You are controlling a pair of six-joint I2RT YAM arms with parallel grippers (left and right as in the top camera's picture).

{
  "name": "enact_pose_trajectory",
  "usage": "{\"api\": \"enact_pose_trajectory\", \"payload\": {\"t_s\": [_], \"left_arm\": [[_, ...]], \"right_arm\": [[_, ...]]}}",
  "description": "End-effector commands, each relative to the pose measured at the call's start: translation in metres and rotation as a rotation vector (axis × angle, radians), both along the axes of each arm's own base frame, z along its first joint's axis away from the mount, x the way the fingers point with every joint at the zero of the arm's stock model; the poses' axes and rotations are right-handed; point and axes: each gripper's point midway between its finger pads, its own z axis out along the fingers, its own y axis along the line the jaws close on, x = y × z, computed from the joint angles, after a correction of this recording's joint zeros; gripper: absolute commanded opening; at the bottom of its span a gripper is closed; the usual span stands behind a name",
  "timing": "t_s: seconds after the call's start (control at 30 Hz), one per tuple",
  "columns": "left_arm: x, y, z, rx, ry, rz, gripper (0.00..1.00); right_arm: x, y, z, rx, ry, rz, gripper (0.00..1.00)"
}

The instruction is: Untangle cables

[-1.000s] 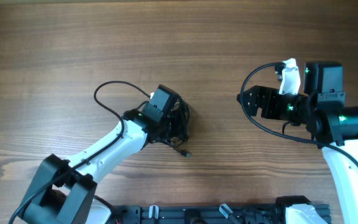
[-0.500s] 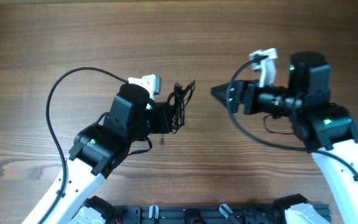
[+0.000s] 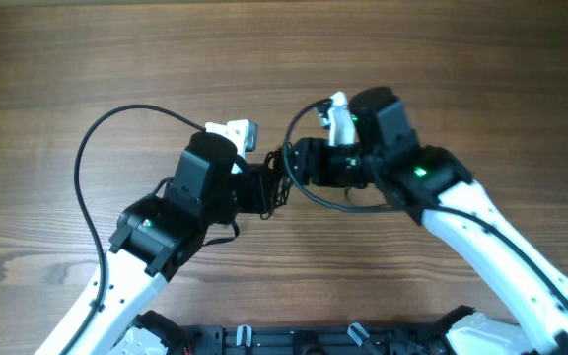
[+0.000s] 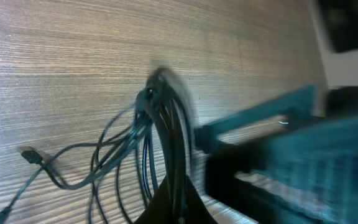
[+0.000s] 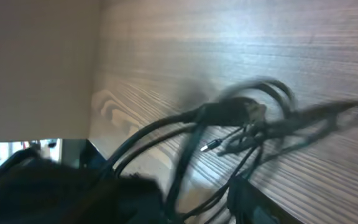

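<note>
The cables [image 3: 280,177] are a bunch of thin black cords held up above the wooden table between the two arms. My left gripper [image 3: 267,189] is shut on the bunch. In the left wrist view the cords [image 4: 157,130] hang in loops from my closed fingers [image 4: 174,208], and one plug end [image 4: 28,154] dangles at the left. My right gripper [image 3: 299,168] is right up against the bunch from the right side. In the blurred right wrist view its fingers [image 5: 185,202] stand apart with cords [image 5: 247,115] running between them.
The wooden table [image 3: 442,59] stretches all around. The left arm's thick fixed wire [image 3: 97,148] arcs out to the left. The right arm's wire [image 3: 309,192] loops under its wrist. A black rail [image 3: 294,340] runs along the front edge.
The left gripper lifted the bunch off the table and now holds steady. The right arm swung left from the table's right side until its gripper reached the bunch.
</note>
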Motion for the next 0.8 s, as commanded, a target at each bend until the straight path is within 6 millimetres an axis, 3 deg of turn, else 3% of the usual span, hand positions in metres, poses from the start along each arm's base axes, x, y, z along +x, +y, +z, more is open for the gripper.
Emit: {"api": "enact_pose_trajectory", "payload": {"t_s": [0.0, 0.07, 0.13, 0.27, 0.33, 0.4, 0.5, 0.63, 0.77], "left_arm": [[0.003, 0.001, 0.004, -0.007, -0.011, 0.012, 0.04], [0.004, 0.001, 0.004, -0.007, -0.011, 0.012, 0.04], [0.004, 0.002, 0.004, -0.005, -0.013, 0.017, 0.04], [0.01, 0.009, 0.005, -0.003, -0.016, 0.045, 0.04], [0.018, 0.017, 0.01, -0.015, -0.039, 0.079, 0.04], [0.026, 0.025, 0.026, -0.045, -0.085, 0.107, 0.04], [0.025, 0.031, 0.071, -0.136, -0.183, 0.101, 0.04], [0.006, 0.032, 0.13, -0.256, -0.327, 0.044, 0.04], [-0.014, 0.043, 0.158, -0.34, -0.378, 0.081, 0.04]], "right_arm": [[0.003, 0.022, -0.013, 0.01, 0.05, 0.007, 0.54], [0.002, 0.03, -0.022, 0.002, 0.073, 0.006, 0.43], [0.002, 0.031, -0.036, -0.039, 0.118, -0.042, 0.38], [0.009, 0.026, -0.046, -0.073, 0.132, -0.094, 0.37], [0.014, 0.018, -0.048, -0.089, 0.131, -0.122, 0.42], [0.018, 0.01, -0.052, -0.107, 0.133, -0.133, 0.45], [0.017, 0.004, -0.051, -0.109, 0.091, -0.054, 0.59], [0.018, 0.002, -0.046, -0.095, 0.001, 0.06, 0.7], [0.021, -0.001, -0.046, -0.114, -0.076, 0.113, 0.77]]}}
